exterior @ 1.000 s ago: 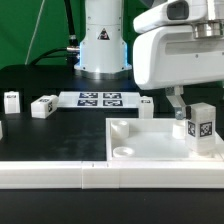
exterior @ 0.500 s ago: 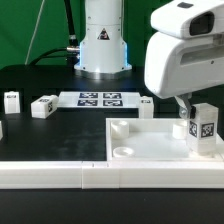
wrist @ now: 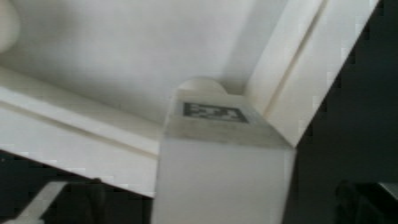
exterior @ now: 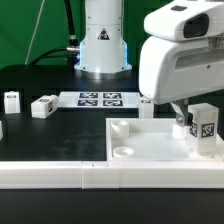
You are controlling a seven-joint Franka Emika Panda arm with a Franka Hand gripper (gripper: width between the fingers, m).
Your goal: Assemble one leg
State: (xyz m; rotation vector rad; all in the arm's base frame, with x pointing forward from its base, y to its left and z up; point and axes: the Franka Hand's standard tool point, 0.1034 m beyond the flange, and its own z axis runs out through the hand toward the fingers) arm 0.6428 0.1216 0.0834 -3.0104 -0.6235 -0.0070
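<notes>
Here, exterior view: white parts lie on a dark table [exterior: 40,135], with the arm's base [exterior: 103,45] at the back.
gripper [exterior: 182,119]: hangs low under its big white housing, over the near corner of the panel on the exterior view's right. One dark finger [exterior: 179,116] shows and the other is hidden. The jaws stand wide apart and clamp nothing.
leg [exterior: 203,113]: upright on that same corner of the panel, its tag [exterior: 207,128] facing the camera. It is just beside the visible finger; whether they touch cannot be told.
panel [exterior: 150,146]: large, flat and white, lying on the table, with a round socket [exterior: 122,150] near its front corner on the exterior view's left.
loose blocks [exterior: 43,107]: small, white and tagged, scattered behind the panel, well apart from the gripper.
marker board [exterior: 98,99]: flat on the table in front of the arm's base.
rail [exterior: 55,173]: long and white, running across the foreground.
Next, wrist view: close over the same corner.
leg [wrist: 217,165]: a tall white block filling the middle, the tag [wrist: 214,112] at its far end.
panel [wrist: 107,60]: a pale surface behind the leg, with a raised edge running alongside it.
fingers: not made out in this view.
</notes>
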